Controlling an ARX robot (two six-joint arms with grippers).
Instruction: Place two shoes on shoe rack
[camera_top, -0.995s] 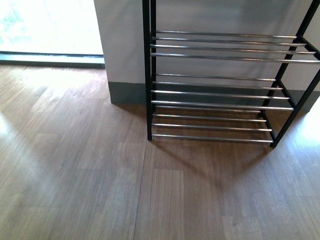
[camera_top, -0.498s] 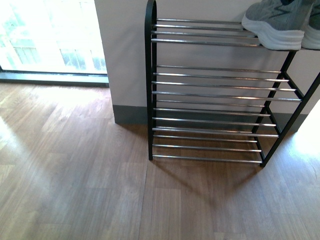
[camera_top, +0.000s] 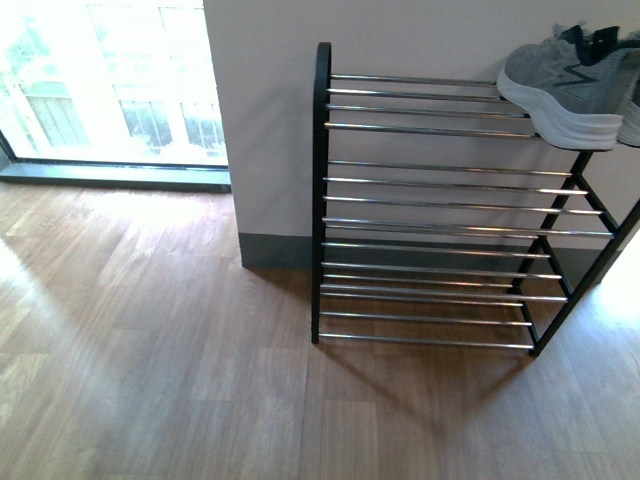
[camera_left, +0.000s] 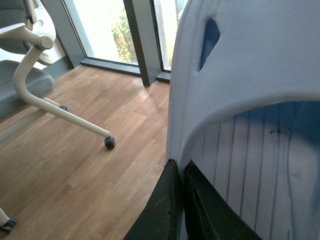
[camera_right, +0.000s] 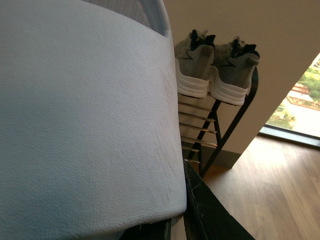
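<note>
The black shoe rack (camera_top: 322, 200) with silver rods stands against the wall. A grey knit sneaker (camera_top: 560, 85) with a thick white sole sits on its top tier at the right. The right wrist view shows both grey sneakers (camera_right: 215, 67) side by side on the rack (camera_right: 235, 115). My left gripper (camera_left: 181, 172) is shut on the edge of a pale blue-white slide sandal (camera_left: 250, 85). My right gripper (camera_right: 180, 220) is shut on the other slide sandal (camera_right: 85, 115), which fills most of its view. Neither gripper shows in the front view.
A bright floor-to-ceiling window (camera_top: 110, 80) is to the left of the wall section. A white office chair base (camera_left: 45, 95) with castors stands on the wood floor (camera_top: 150, 350) in the left wrist view.
The front view has tilted up and shifted: the rack's top tier and the grey sneaker on it have come into view, and the rack now sits further right.
</note>
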